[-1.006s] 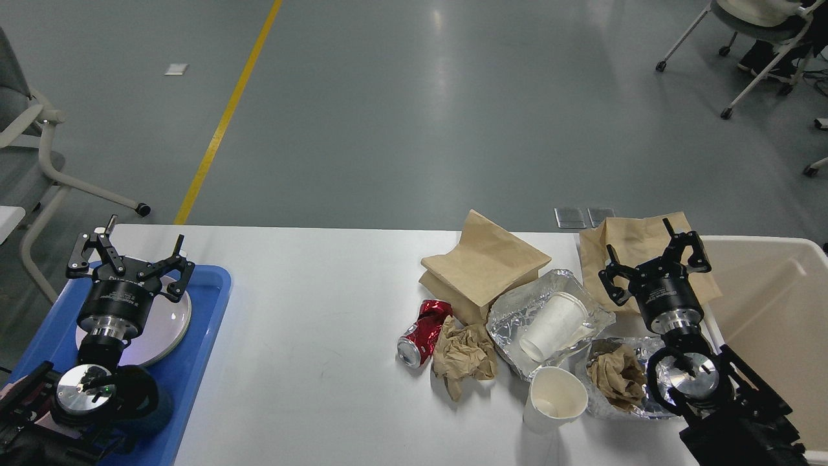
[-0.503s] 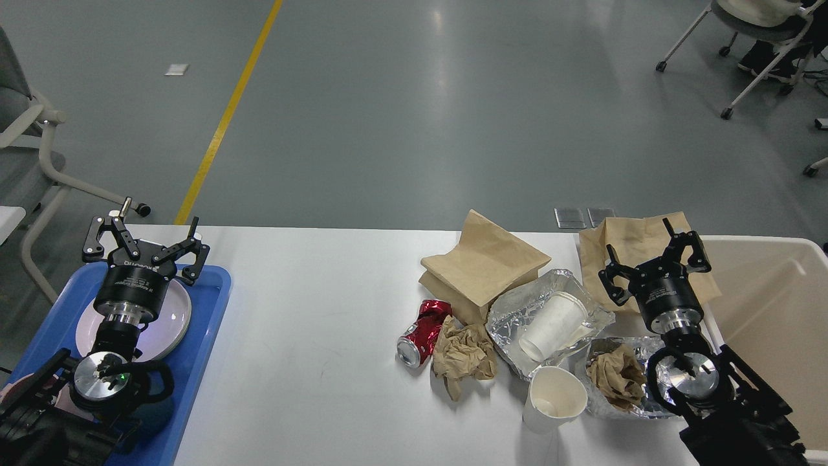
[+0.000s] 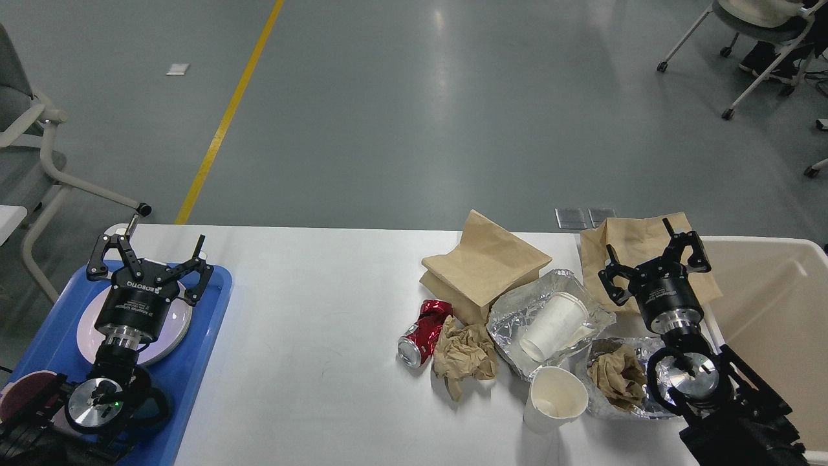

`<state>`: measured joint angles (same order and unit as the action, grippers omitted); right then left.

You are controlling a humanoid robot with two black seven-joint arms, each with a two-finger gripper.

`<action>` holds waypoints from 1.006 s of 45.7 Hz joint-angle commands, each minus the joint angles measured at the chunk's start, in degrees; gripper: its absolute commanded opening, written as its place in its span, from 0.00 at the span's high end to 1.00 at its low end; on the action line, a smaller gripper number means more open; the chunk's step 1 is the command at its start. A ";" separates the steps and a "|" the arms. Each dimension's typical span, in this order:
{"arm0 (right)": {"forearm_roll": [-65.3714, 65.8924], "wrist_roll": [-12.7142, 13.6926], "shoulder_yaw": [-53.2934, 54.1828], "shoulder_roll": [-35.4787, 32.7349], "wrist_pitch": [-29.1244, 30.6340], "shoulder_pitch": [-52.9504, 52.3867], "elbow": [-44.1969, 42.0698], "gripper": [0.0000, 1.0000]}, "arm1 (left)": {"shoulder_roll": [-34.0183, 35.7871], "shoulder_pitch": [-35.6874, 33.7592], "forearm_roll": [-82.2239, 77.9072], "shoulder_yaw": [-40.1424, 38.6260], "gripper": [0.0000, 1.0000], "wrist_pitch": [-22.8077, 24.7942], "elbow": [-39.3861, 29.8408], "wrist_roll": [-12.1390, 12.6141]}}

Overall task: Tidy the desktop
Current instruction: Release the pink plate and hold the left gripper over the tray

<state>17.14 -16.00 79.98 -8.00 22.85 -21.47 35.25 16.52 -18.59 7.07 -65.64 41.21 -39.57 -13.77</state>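
Note:
The white desktop carries litter on its right half: a crushed red can, crumpled brown paper, a folded brown bag, a paper cup lying on foil, an upright paper cup, and a second foil sheet with brown paper. Another brown bag lies at the back right. My left gripper is open and empty above the plate. My right gripper is open and empty over the back-right bag.
A blue tray at the left edge holds a white plate and a dark red dish. A beige bin stands at the right end. Office chairs stand on the floor beyond.
My left gripper has moved right over the tray, staying open. The right arm and the litter have not moved.

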 commanded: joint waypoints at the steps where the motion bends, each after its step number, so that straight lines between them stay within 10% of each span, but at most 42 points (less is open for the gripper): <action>1: 0.00 0.00 0.00 0.00 0.00 -0.06 0.08 0.00 | 0.00 -0.13 0.05 0.25 0.04 -0.87 0.02 0.50; 46: 0.00 0.00 -0.35 -0.09 -0.09 -0.32 -0.18 0.00 | 0.00 -0.22 0.14 0.16 0.04 -0.78 0.02 0.41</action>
<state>17.14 -16.00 79.72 -8.06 22.85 -21.60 35.31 16.52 -18.82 7.21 -65.47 40.43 -39.49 -13.36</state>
